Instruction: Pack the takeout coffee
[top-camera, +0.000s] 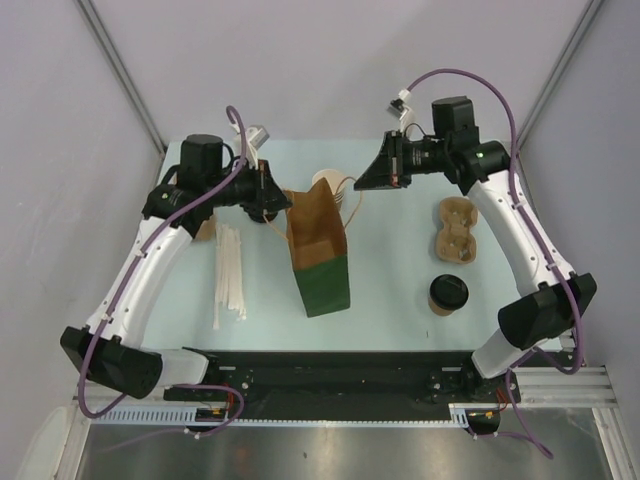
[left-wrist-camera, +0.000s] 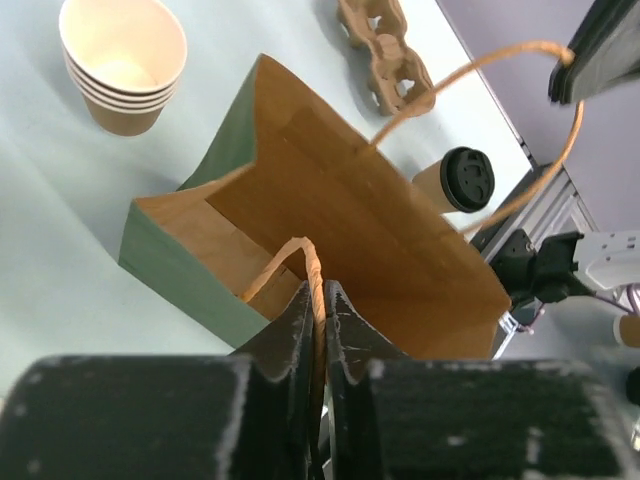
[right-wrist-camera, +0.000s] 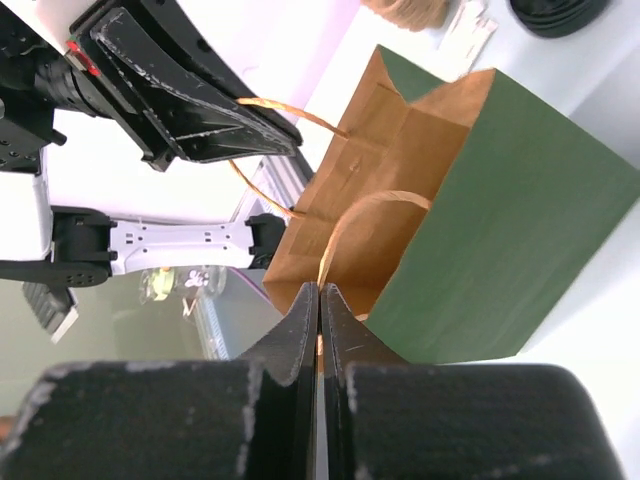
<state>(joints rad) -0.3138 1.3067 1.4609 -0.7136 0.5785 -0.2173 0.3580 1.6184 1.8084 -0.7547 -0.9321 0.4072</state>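
Black rail (top-camera: 330, 375) edges blue table (top-camera: 390, 290) bearing lidded cup (top-camera: 449, 294) between grey walls (top-camera: 300, 60)

Lab cell; grey partition walls (top-camera: 300, 60); aluminium rail (top-camera: 570, 385)

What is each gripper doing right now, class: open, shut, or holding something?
Left gripper: shut on one bag handle.
Right gripper: shut on the other bag handle.

bag (top-camera: 322, 280): we see green outside, plain tan inside
bag handles (left-wrist-camera: 318, 285): tan
takeout coffee (top-camera: 449, 294): tan cup, black lid
cup stack (left-wrist-camera: 123, 62): tan, cream inside
table (top-camera: 390, 290): we read it as pale mint
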